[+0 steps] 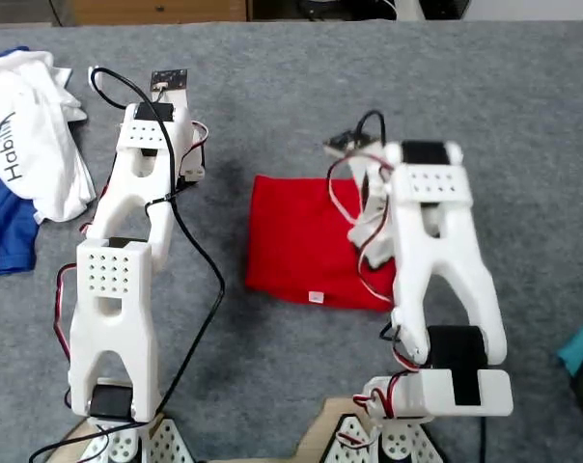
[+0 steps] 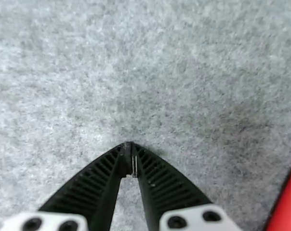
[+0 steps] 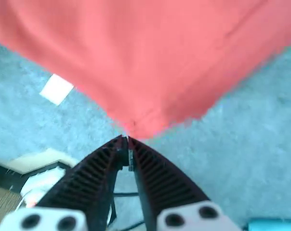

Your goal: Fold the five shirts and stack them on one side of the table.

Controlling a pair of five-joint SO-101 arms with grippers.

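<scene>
Left gripper (image 2: 128,145) jaws together, above grey surface (image 2: 145,67). Right gripper (image 3: 125,139) jaws together, tips at red shirt (image 3: 136,53) corner.

Two white plastic arms – both grippers closed.
White plastic left arm (image 1: 113,289) stretched well forward, wrist pitched downward; black ribbed left gripper (image 2: 128,149) with tips pressed together. White plastic right arm (image 1: 431,241) drawn in shorter, elbow raised, wrist angled down – black ribbed right gripper (image 3: 126,142) likewise pinched tip to tip. Red and black cables trail along both.
</scene>
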